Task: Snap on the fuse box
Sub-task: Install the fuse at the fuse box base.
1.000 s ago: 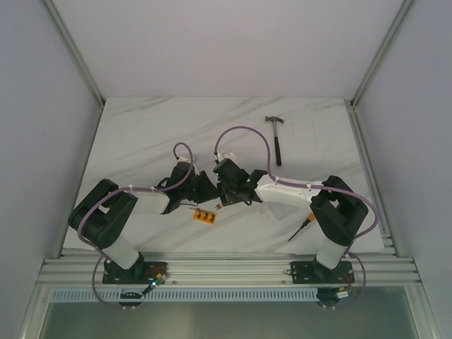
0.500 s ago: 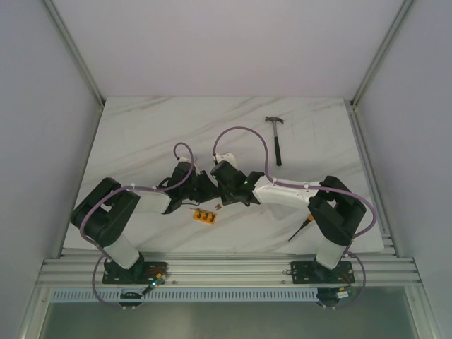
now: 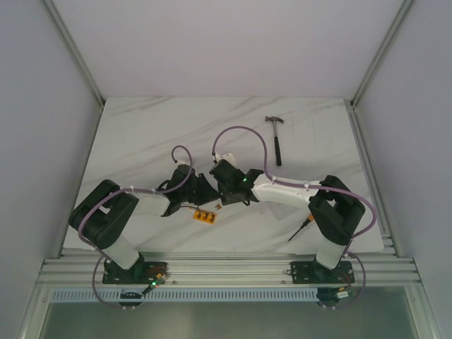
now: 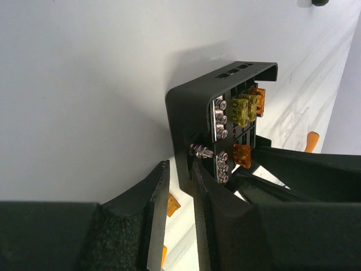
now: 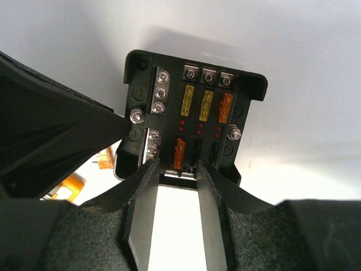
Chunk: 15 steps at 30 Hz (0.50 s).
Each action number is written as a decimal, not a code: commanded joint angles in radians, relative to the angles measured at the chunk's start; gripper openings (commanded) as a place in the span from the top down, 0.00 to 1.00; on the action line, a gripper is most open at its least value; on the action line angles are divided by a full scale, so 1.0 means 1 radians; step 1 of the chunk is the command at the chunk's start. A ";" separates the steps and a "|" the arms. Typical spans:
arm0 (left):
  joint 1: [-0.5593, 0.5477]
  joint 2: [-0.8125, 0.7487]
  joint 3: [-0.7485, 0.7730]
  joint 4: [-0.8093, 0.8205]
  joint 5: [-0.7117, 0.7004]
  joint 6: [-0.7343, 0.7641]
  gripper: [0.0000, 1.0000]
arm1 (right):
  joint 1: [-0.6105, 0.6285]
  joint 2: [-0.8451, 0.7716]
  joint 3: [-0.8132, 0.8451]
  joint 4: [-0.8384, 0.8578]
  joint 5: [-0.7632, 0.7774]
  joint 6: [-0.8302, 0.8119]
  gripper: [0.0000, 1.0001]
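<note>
Marble table (image 3: 141, 134), fuse box (image 5: 194, 107) (left gripper (image 4: 179, 169) (image 5: 176, 169) clamping)

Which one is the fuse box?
Look at the middle of the marble table, where the left claw and right claw meet. The fuse box is the black square box between them, with yellow and orange fuses and silver screws, unlike the flat orange strip nearby.

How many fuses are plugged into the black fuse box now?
4. In the upper row of the fuse box: left yellow fuse, middle yellow fuse, right orange fuse. The lower orange fuse sits under the left one. The right end effector may hide others.
</note>
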 commanded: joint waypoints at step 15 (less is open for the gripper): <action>-0.005 0.002 -0.008 -0.046 -0.020 0.008 0.67 | -0.069 0.081 0.166 -0.174 -0.133 0.052 0.70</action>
